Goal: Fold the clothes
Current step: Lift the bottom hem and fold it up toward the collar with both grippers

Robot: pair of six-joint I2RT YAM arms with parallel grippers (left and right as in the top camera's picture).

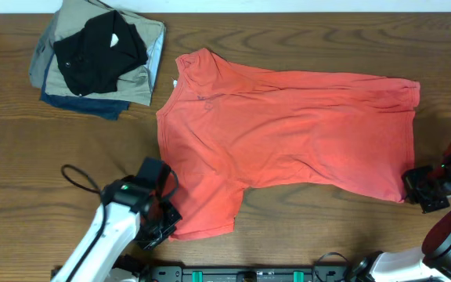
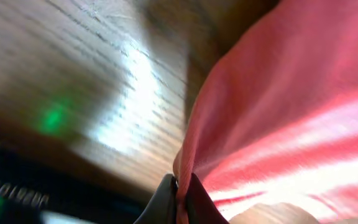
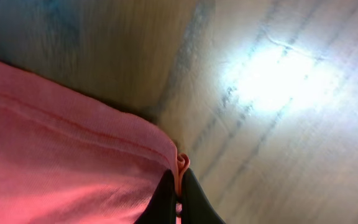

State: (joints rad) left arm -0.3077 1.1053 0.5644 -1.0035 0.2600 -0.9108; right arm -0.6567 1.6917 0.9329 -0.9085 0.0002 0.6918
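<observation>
Coral-red T-shirt lies across the bench with its far side folded in, the left gripper clamped on its near sleeve edge and the right gripper clamped on its hem corner, so the near side's fold is left.

White arm links, black fingers, looping black cable.

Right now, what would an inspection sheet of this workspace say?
Surface: wooden table, dark grain.
Job's things: T-shirt partly folded, far side in, collar toward the pile.
Clutter: pile of folded clothes at the far left corner.
Grippers: left gripper shut on a sleeve corner; right gripper shut on a hem corner.
Cables: black cable looped by the left gripper.
Surroundings: black rail at the near edge.
</observation>
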